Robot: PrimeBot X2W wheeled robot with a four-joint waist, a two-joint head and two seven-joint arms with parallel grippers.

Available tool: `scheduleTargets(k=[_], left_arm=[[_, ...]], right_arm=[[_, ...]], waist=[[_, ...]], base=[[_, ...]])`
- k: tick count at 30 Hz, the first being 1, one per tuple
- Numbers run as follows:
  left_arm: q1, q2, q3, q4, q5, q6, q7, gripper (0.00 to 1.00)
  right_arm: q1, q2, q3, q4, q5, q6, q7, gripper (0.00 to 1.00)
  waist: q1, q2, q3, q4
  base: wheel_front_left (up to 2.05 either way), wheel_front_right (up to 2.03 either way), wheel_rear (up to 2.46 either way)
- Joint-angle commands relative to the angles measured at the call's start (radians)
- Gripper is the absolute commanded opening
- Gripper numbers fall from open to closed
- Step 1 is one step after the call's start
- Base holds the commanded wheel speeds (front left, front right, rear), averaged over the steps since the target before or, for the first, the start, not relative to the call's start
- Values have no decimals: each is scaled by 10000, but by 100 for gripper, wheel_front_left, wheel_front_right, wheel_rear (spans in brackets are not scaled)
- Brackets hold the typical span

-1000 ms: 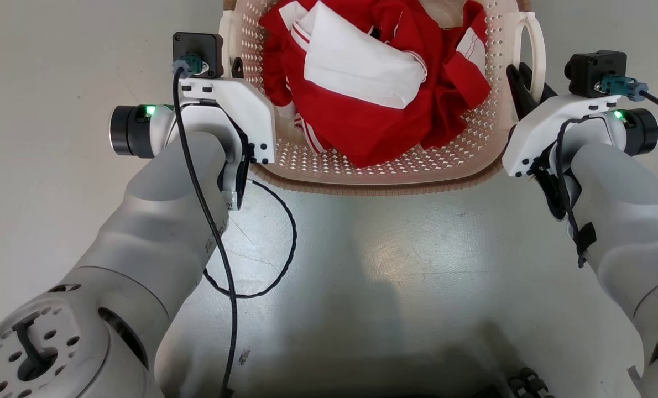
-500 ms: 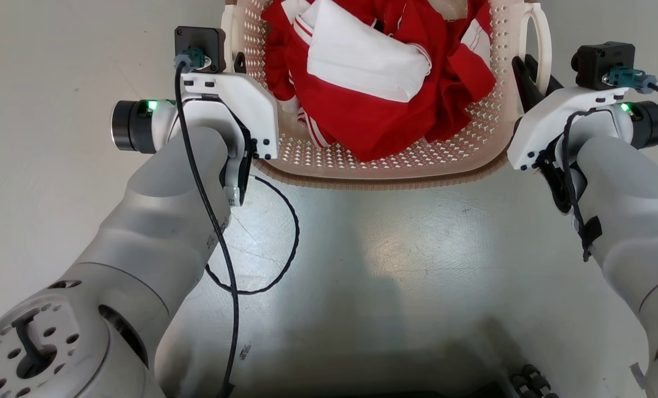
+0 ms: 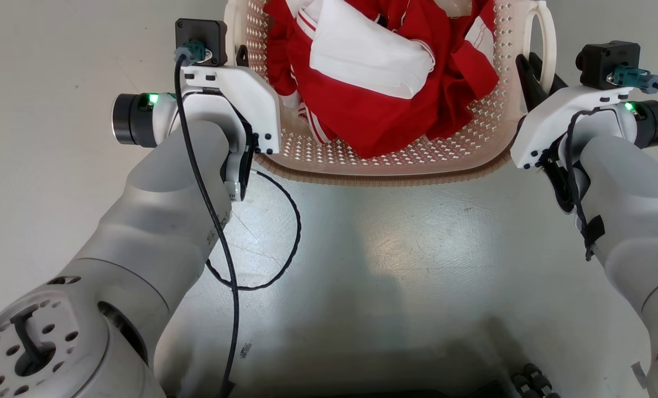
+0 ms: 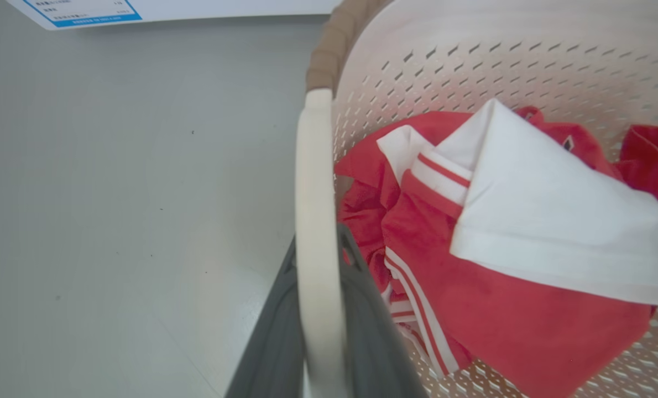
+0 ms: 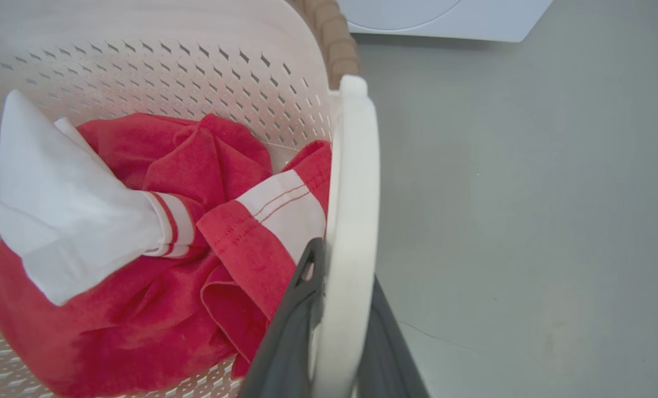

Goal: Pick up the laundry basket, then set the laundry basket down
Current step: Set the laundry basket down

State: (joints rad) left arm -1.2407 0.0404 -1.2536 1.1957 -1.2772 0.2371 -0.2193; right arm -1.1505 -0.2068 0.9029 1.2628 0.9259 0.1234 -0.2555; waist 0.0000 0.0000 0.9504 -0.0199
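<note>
laundry basket (image 3: 384, 177), left gripper (image 4: 318, 241), right gripper (image 5: 343, 265) clamping handles (image 5: 351, 166), perhaps lifted

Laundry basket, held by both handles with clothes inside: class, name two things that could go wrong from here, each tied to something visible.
1. The left gripper and right gripper each pinch only a thin loop handle; if one slips, the laundry basket may tip and spill the red and white clothes.
2. The loose black cable loops close to the basket's near rim and could snag.
</note>
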Motion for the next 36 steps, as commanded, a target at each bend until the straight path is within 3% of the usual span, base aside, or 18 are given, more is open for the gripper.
scheduleTargets(k=[1,4,5,6,7,8,9,10,24,36], left_arm=[[-208,98,45,-96,-134,47,-37,0],[-198,98,48,-100,-192,39,-59,3],[-186,98,53,-101,-222,29,-58,18],[-175,98,54,-100,-251,12,-38,24],[-169,98,51,-95,-268,1,-37,29],[-164,98,53,-90,-286,-2,-46,45],[-156,98,65,-85,-312,-3,-64,77],[-145,98,66,-80,-330,-10,-74,100],[-8,98,79,168,-578,-233,-139,100],[743,165,245,700,-595,-518,-379,100]], right_arm=[[445,114,116,-50,36,73,-62,0],[434,124,90,-30,43,73,-62,0],[432,126,83,-19,47,73,-62,22],[422,128,64,-7,52,73,-62,36],[427,140,55,5,58,73,-62,41],[438,153,53,18,64,73,-62,46],[430,154,37,28,68,73,-62,75],[425,156,24,36,66,73,-62,100],[447,200,-191,64,7,73,-62,100],[716,37,-908,-325,-373,73,-62,100]], waist=[[0,0,-3,4],[0,0,-13,12],[0,0,-21,15],[0,0,-31,15],[0,0,-41,16],[0,0,-53,18],[0,0,-65,18],[0,0,-77,18],[0,0,-315,-45],[0,0,-1383,-142]], base=[[0,0,0],[0,0,0],[0,0,0],[0,0,0],[0,0,0],[0,0,0],[0,0,0],[0,0,0],[0,0,0],[0,0,0]])
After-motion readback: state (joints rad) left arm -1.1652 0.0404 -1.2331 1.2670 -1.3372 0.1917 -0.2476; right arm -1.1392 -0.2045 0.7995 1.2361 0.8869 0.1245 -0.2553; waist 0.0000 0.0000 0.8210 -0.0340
